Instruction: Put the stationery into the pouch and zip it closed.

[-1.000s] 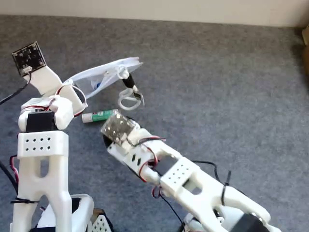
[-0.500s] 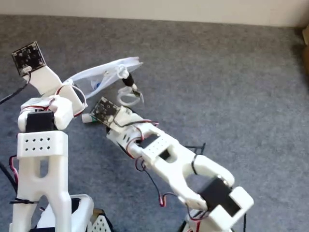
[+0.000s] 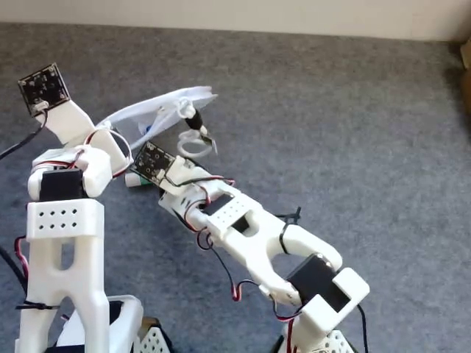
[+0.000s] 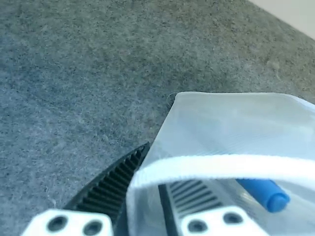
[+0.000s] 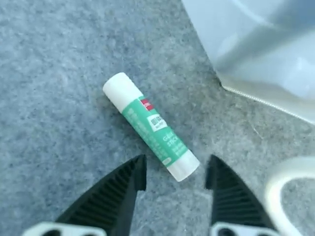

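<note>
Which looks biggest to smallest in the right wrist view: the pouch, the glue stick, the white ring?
1. pouch, largest, though cropped by the edge.
2. glue stick, fully visible.
3. white ring, smallest as shown, but just an arc shows, so unsure.

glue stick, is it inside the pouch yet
No, the glue stick lies on the carpet outside the pouch, just ahead of the open right gripper.

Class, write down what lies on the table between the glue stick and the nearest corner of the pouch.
Bare grey carpet lies between the glue stick and the pouch; nothing else sits in that stretch. The right wrist view shows it.
</note>
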Available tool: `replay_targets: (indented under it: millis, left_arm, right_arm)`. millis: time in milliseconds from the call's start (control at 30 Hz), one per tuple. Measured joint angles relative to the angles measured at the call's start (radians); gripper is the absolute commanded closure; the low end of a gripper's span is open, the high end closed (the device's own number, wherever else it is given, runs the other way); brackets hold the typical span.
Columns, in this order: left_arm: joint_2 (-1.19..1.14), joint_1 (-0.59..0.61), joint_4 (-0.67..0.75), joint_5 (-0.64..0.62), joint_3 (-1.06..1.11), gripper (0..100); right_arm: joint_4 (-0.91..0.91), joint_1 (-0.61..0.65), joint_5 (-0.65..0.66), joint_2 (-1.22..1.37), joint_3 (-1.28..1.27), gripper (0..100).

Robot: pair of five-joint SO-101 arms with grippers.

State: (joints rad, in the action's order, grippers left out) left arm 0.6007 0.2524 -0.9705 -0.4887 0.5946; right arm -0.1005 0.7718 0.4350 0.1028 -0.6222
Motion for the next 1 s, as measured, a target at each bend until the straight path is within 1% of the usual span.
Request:
replay_targets:
  millis: [167,500,567,600,700,767,1000]
  left_arm:
    - [-0.002,0.002,0.0,-0.002,0.0,99]
    - [-0.003,0.02,0.006,-0.002,0.0,99]
    - [-0.003,0.02,0.006,-0.002,0.0,99]
    - [-0.003,0.021,0.006,-0.002,0.0,99]
    - [-0.003,0.028,0.005,0.0,0.0,99]
    - [-0.003,0.028,0.003,0.0,0.0,99]
    - [-0.003,0.028,0.002,0.0,0.0,99]
  right_arm:
    - [-0.092,0.0,0.003,0.049,0.084,74.8]
    - [-0.101,-0.002,0.003,0.203,0.192,75.3]
    - [-0.101,-0.002,0.006,0.23,0.213,79.2]
    - [-0.101,-0.002,0.017,0.239,0.218,82.7]
    - [-0.101,-0.002,0.114,0.253,0.221,94.6]
    - [-0.101,-0.002,0.178,0.255,0.226,99.8]
    - [-0.101,-0.015,0.288,0.255,0.235,98.8]
